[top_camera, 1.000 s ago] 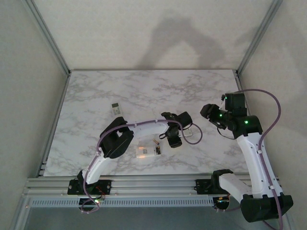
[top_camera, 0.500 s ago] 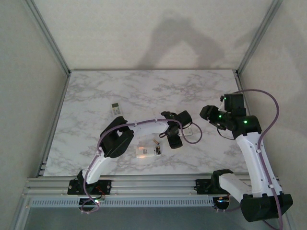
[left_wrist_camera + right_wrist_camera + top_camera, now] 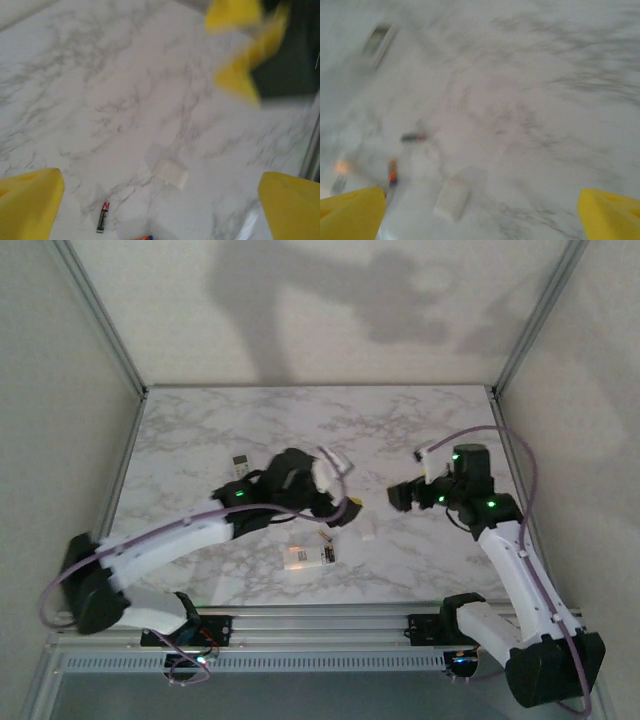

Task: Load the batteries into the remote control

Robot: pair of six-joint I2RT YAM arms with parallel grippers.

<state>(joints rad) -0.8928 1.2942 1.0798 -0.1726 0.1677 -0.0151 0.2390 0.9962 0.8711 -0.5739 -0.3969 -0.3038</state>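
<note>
- Top external: a small white slab (image 3: 368,535) lies on the bench (image 3: 200,430).
  - The left pincer (image 3: 348,508), down beside the slab a second ago, now hangs raised just off its far-left corner, with the arm swung out low.
  - The right pincer (image 3: 398,496) has moved in to the slab's far right.
  - The batteries (image 3: 325,537) lie loose near the slab's left.
  - The remote (image 3: 243,465) is well apart from the slab, farther left.
- Left wrist: the left pincer (image 3: 160,207) is spread wide with nothing between its tips.
  - The slab (image 3: 170,172) lies beneath it, with a dark battery (image 3: 102,217) near the slab.
  - The right pincer (image 3: 245,45) is a blur beyond the slab.
- Right wrist: the right pincer (image 3: 480,215) is also spread wide and carries nothing.
  - The slab (image 3: 452,200) is just ahead of it.
  - An orange battery (image 3: 392,172) lies beside the slab, and the remote (image 3: 377,42) is far beyond it.
- Finding: both pincers have repositioned with nothing in hand. No battery has been picked up or seated, so loading appears not yet begun.
</note>
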